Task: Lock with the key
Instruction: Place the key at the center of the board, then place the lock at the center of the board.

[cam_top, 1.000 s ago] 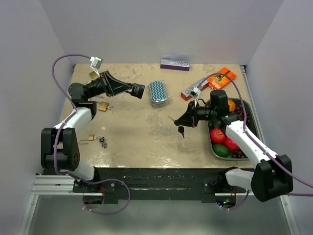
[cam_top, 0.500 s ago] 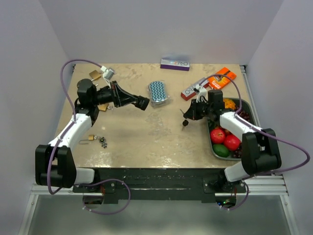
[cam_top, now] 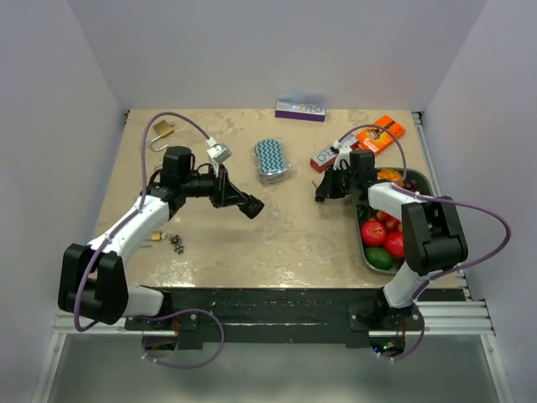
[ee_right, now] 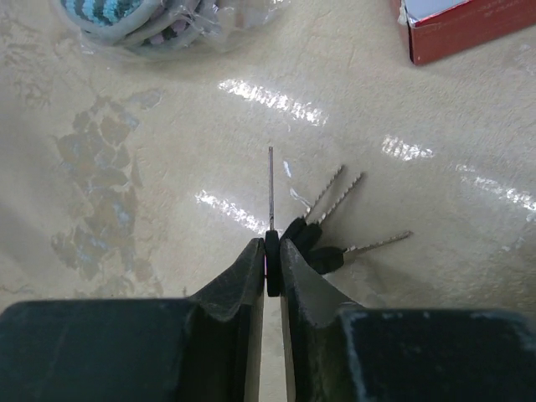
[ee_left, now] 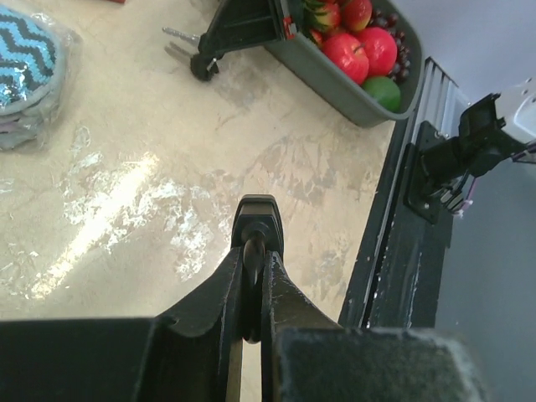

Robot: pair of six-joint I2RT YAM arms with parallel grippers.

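1. The table has a mottled tan top and everything else sits on it.
2. The left arm reaches from the near left corner toward the middle. The left gripper hangs over bare table, its fingers pressed together with almost no gap. I cannot tell whether anything is pinched between them.
3. The right arm folds back over the tray. The right gripper is just left of the tray's far end and near the red box. Its fingers are clamped on the black head of a key.
4. The grey tray lies along the right edge and holds red apples, a green fruit and dark berries.
5. A blue zigzag pouch in clear wrap lies at far centre.
6. A purple box sits at the far edge, and an orange packet lies toward the far right.
7. The brass padlock lies in the far left corner, well apart from both grippers. A smaller padlock lies near the left arm.
8. The key points its blade straight out from the right fingers. Three more keys of the bunch fan out beside it.
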